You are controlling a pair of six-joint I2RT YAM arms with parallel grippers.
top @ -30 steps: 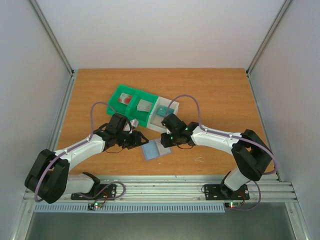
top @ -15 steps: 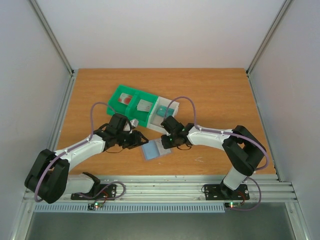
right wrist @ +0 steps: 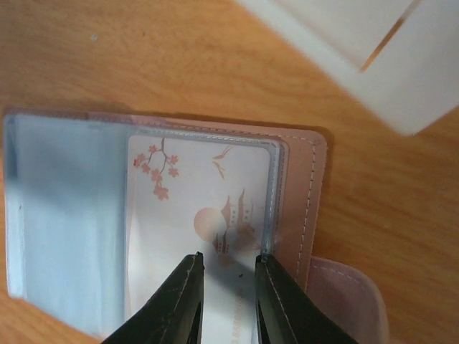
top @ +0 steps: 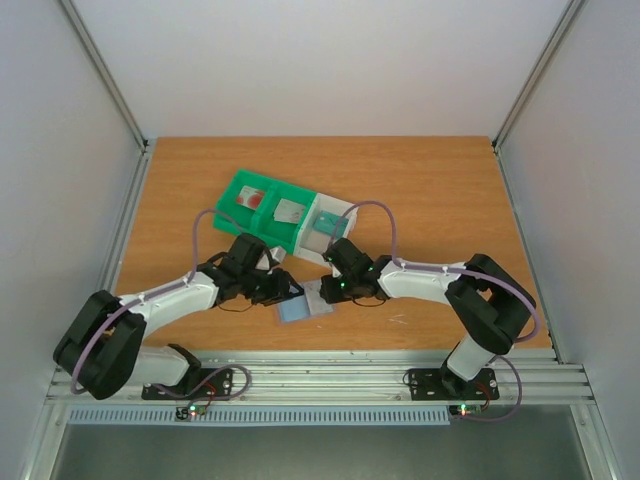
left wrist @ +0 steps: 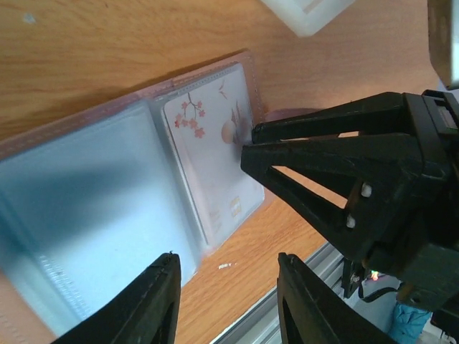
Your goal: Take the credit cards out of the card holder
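The card holder lies open on the table between both grippers, showing pale blue clear sleeves and a pink stitched cover. One credit card, white with pink blossoms and a pagoda, sits in the right sleeve. My right gripper hovers low over this card, open by a narrow gap, its right fingertip at the sleeve's edge. My left gripper is open over the holder with nothing between its fingers. The right gripper reaches in from the right in the left wrist view.
A green-and-white tray stands just behind the holder. It holds a white card with a red patch and a grey card. Its white corner is close to the right gripper. The table's metal rail runs near the holder.
Both grippers have closed in on the card holder, the left moving right, the right moving down and left. Both jaws have narrowed slightly. The holder has shifted a little toward the near-left.
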